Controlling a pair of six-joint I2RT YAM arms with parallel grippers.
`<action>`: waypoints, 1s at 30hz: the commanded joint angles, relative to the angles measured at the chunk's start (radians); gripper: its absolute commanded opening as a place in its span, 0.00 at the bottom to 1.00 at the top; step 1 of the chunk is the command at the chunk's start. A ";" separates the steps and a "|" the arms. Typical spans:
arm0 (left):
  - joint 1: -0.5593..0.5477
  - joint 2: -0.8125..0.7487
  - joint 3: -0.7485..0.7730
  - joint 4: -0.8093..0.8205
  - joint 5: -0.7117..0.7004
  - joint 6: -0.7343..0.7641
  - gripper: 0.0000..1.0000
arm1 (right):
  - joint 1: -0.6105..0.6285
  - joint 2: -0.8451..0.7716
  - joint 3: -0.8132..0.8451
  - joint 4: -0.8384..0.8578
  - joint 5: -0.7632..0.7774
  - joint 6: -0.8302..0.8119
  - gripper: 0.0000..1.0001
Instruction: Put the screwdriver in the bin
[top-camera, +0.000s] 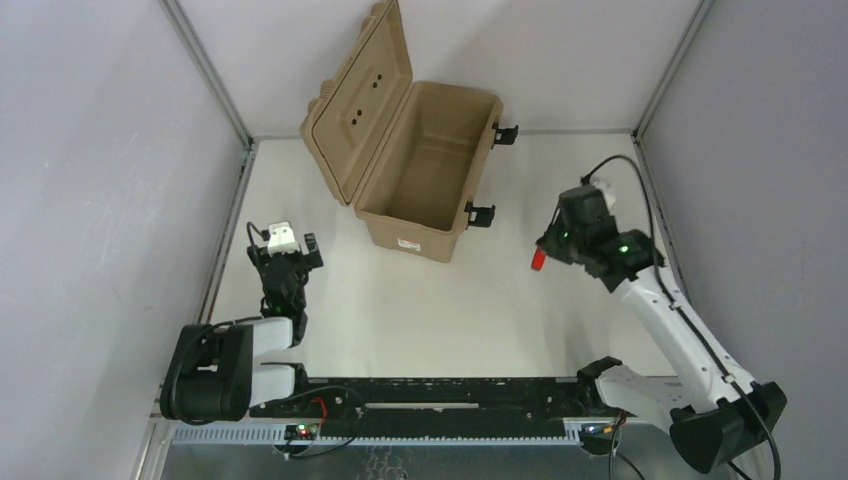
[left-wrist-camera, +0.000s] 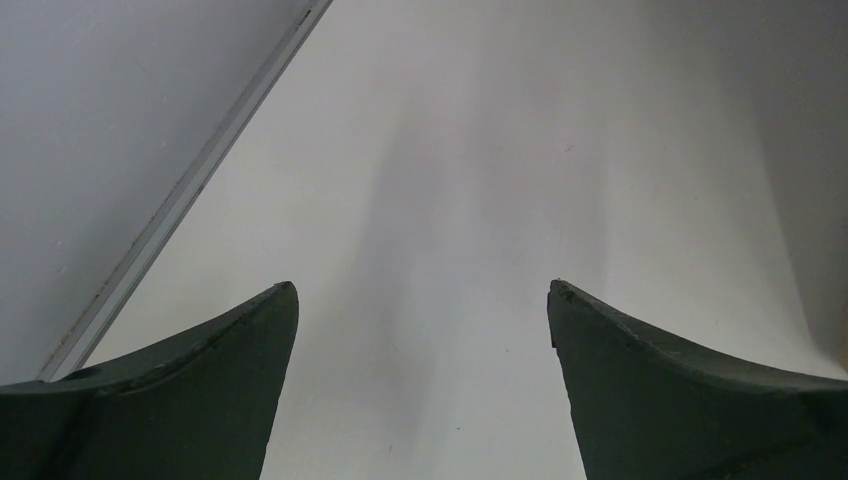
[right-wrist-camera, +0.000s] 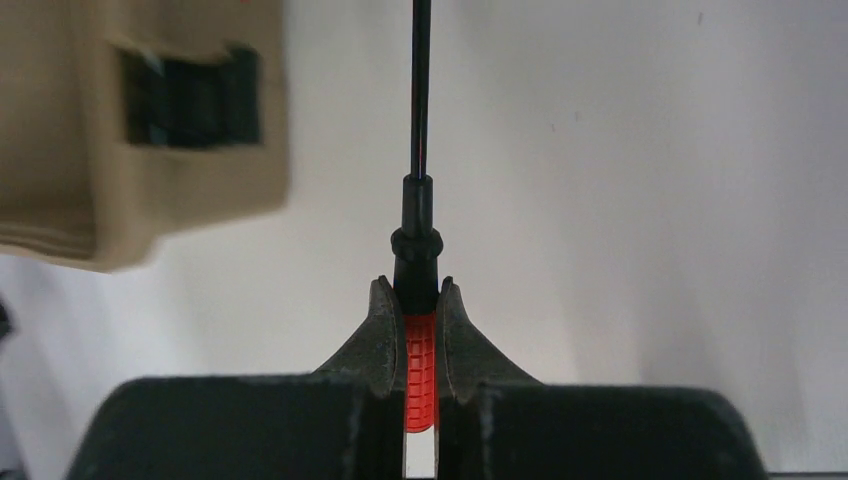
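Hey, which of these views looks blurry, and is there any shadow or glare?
Right wrist view: the bin is smeared and soft, the screwdriver sharp. Left wrist view: soft shadow bands across the table. Top view: evenly lit, crisp, no glare.

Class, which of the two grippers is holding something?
The right gripper, shut on the screwdriver by its red handle. The left gripper stands open, with only bare table showing between its jaws.
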 joint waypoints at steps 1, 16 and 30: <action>0.009 0.003 0.044 0.093 -0.015 -0.016 1.00 | -0.036 0.032 0.252 -0.132 -0.017 -0.042 0.00; 0.009 0.003 0.043 0.093 -0.016 -0.017 1.00 | 0.146 0.698 1.127 -0.175 -0.078 -0.090 0.00; 0.009 0.003 0.045 0.093 -0.016 -0.017 1.00 | 0.183 1.221 1.388 -0.034 -0.024 -0.090 0.00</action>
